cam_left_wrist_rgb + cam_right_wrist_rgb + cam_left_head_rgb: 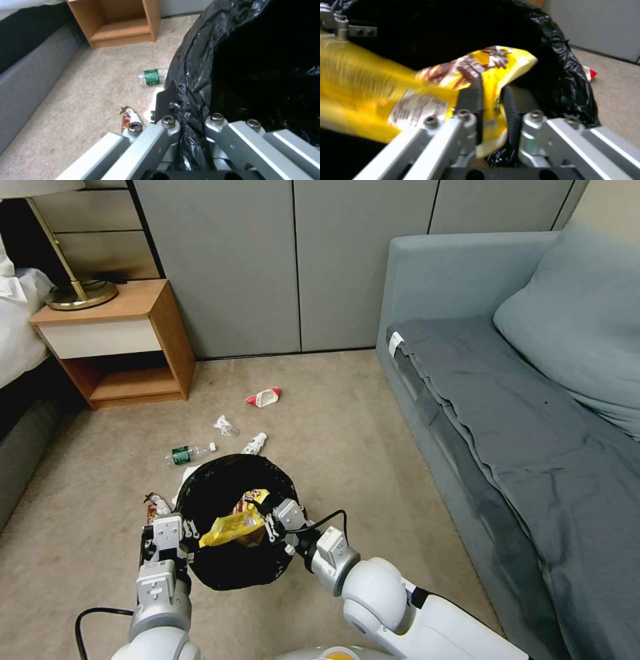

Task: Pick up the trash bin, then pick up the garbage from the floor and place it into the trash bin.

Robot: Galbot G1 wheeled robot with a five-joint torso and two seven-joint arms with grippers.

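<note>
Black crinkly liner covers the trash bin (230, 553), which sits low in the near centre of the scene, above the beige carpeted floor (373, 447). The left gripper (189, 529) is clenched on the bin's near-left rim, pinching the bag between its fingers. The right gripper (270, 521) reaches in from the right over the bin's open mouth, grasping a yellow snack wrapper (235, 525) that hangs inside the opening. More garbage lies on the floor beyond the bin: a clear bottle with a green label (189, 453) to the far left, a small white bottle (255, 443) just past the rim, a clear plastic scrap (225, 426), and a red-and-white packet (263, 397) farther off. A brown wrapper (155, 505) lies just left of the bin.
</note>
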